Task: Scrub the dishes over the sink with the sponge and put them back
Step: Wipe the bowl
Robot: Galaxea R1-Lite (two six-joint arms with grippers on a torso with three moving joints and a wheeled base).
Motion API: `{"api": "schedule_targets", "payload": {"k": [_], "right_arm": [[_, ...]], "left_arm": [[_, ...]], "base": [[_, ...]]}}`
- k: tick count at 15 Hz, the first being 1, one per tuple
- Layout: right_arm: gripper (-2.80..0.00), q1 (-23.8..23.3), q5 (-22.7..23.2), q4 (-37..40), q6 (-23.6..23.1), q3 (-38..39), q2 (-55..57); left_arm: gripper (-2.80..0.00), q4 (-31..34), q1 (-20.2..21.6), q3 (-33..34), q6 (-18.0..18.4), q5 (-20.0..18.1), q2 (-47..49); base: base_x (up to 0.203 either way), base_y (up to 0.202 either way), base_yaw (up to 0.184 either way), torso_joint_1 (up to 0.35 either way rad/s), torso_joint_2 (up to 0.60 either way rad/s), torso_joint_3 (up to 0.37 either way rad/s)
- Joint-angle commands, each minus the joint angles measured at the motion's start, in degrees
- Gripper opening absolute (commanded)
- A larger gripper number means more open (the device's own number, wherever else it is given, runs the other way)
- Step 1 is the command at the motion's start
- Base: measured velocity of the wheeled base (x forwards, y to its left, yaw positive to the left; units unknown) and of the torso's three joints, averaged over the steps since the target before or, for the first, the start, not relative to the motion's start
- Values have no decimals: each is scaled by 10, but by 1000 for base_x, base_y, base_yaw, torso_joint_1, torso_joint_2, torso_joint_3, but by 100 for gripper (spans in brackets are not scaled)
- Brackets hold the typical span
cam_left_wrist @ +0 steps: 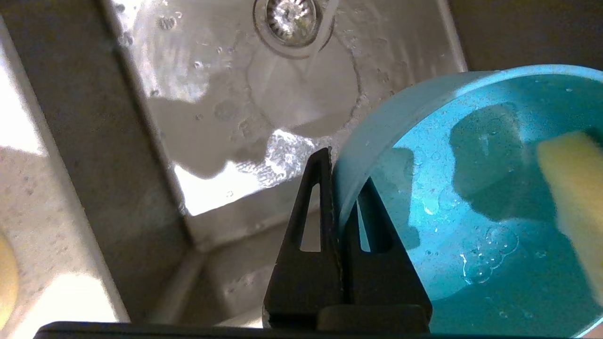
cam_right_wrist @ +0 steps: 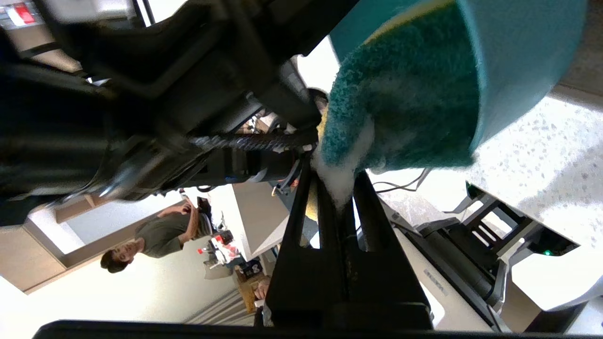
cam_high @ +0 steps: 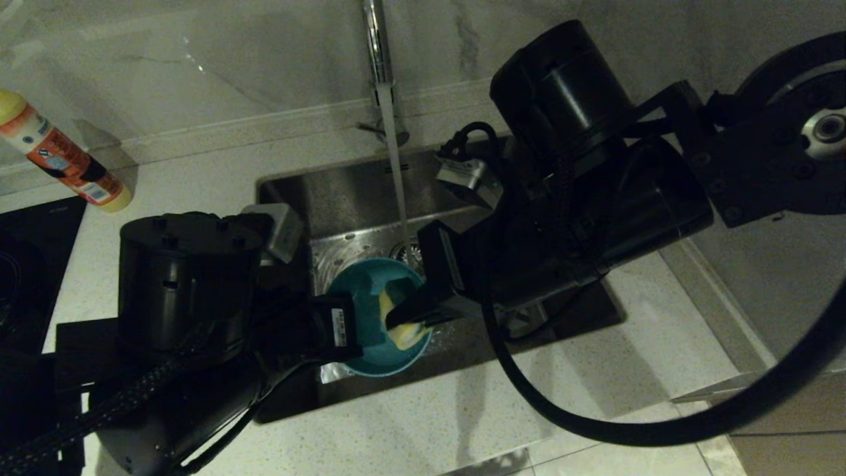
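Over the sink [cam_high: 344,192] hangs a teal blue bowl [cam_high: 373,347], one of the dishes, tilted with its opening toward the right arm. My left gripper [cam_high: 349,325] is shut on the bowl's rim [cam_left_wrist: 358,141], one finger outside the wall and one inside, as the left wrist view shows around the left gripper [cam_left_wrist: 344,179]. My right gripper [cam_high: 406,316] is shut on the sponge [cam_high: 400,330] and presses it inside the bowl. In the right wrist view the sponge's green face [cam_right_wrist: 405,94] lies against the bowl [cam_right_wrist: 518,61] just beyond the right gripper [cam_right_wrist: 334,174], with white foam at its edge.
Water runs from the tap [cam_high: 377,53] in a stream [cam_high: 396,165] onto the drain strainer [cam_left_wrist: 291,16] behind the bowl. A dish soap bottle [cam_high: 63,155] stands on the counter at the far left, beside a black hob [cam_high: 26,264]. Pale counter [cam_high: 462,423] surrounds the basin.
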Motion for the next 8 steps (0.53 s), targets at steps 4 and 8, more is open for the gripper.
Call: {"api": "schedule_targets", "payload": {"k": [4,8], "right_arm": [[-280,2,1,14,2,5,-21],[-280,2,2,13,2,3,-28]], "left_arm": [[-280,-12,0,-1,-1,1,7],[-280,-12,1,-3,-1,2,8]], "base": [[0,0,0,0,0,0],[0,0,0,0,0,0]]}}
